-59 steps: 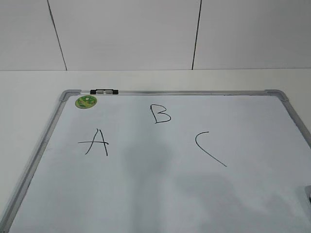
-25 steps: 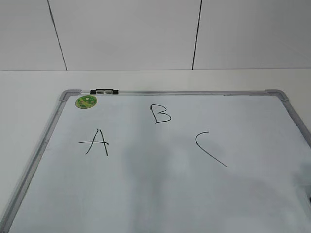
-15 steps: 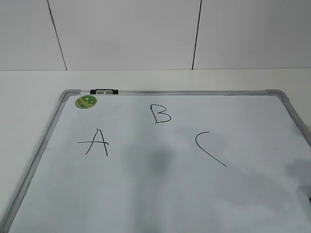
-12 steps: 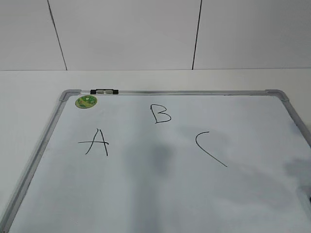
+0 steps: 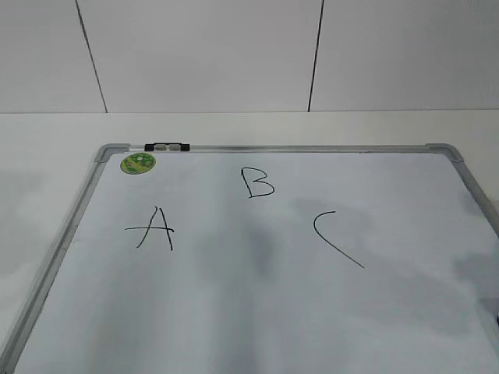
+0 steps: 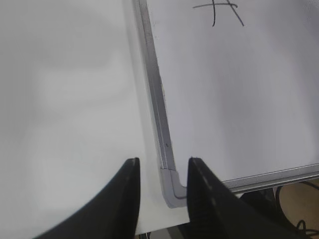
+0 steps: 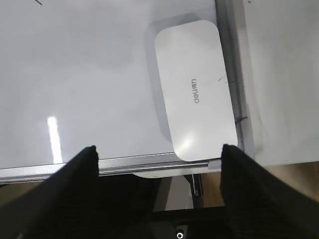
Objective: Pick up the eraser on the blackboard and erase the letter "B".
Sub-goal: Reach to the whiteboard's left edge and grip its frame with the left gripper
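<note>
The blackboard is a white board in a grey frame lying flat on the table. The black letter "B" sits near its far edge, between an "A" and a "C". The white eraser lies on the board in its near right corner, seen whole only in the right wrist view. My right gripper hangs open and empty above the board's near edge, just short of the eraser. My left gripper is open and empty above the board's near left corner. Neither gripper shows in the exterior view.
A round green magnet sits in the board's far left corner. A small black-and-white clip is on the far frame. White table surrounds the board; its front edge lies just beyond the board's near frame.
The letters and magnet have not moved. The soft shadows on the right and middle of the board have shifted and spread, and a faint shadow now falls on the table at the left.
</note>
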